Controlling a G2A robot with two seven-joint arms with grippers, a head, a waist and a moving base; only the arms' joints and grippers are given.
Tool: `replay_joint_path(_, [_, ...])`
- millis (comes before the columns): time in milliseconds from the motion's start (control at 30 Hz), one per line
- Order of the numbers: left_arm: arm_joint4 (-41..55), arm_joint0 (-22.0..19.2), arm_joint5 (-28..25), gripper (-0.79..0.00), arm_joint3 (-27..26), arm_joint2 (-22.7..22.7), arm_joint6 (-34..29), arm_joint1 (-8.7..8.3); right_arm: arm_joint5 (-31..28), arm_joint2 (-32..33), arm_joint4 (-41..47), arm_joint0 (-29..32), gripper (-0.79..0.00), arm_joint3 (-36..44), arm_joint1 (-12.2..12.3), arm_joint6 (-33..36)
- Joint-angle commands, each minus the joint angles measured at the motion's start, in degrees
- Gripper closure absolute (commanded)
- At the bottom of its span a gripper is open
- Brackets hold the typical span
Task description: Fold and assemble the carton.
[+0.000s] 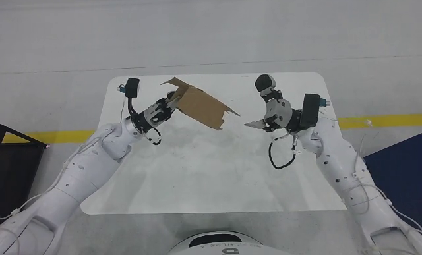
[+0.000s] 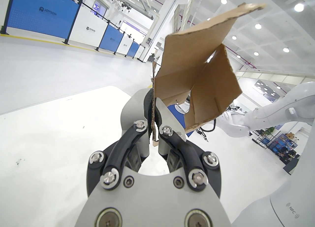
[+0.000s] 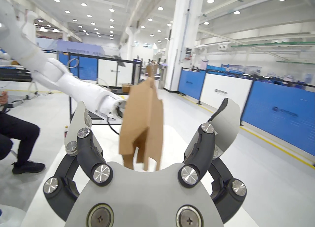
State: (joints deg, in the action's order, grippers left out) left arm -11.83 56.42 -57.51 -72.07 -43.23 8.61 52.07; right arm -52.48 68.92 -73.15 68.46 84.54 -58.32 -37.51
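Left gripper (image 1: 169, 105) is clamped on one edge of the carton (image 1: 201, 105), holding it in the air over the table (image 1: 198, 182). The right gripper (image 1: 256, 124) stands spread near the free end, not touching. To open it well, the right should probably grip the far panel squarely and pull along the creases. The carton's long axis runs across the table, free end toward the right gripper.
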Motion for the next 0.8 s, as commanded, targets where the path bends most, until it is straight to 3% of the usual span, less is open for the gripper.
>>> replay_joint_path(0, [2.0, 0.6, -0.5, 0.0, -0.3, -0.5, -0.6, 0.01, -0.7, 3.6, 1.3, 0.6, -0.785, -0.7, 0.7, 5.0])
replay_joint_path(133, [5.1, 0.6, -0.5, 0.0, -0.8, -0.7, -3.5, 0.21, -1.2, 7.2, 2.4, 1.7, -0.785, 1.0, 1.6, 13.7])
replay_joint_path(333, [4.2, 2.0, 0.9, 0.0, -2.8, -2.2, -4.3, 0.36, -0.9, 7.0, 2.9, 2.4, -0.785, 1.2, 1.5, 14.3])
replay_joint_path(467, [10.3, 3.4, -0.5, 0.0, -2.9, -2.2, -6.4, 0.58, 3.9, 7.4, 2.7, 3.9, -0.785, 1.8, 1.4, 15.1])
replay_joint_path(767, [33.4, 1.1, -0.5, 0.0, 1.6, 3.2, -24.1, 2.38, 12.4, 8.1, 4.2, 5.3, -0.785, 4.5, 0.9, 19.0])
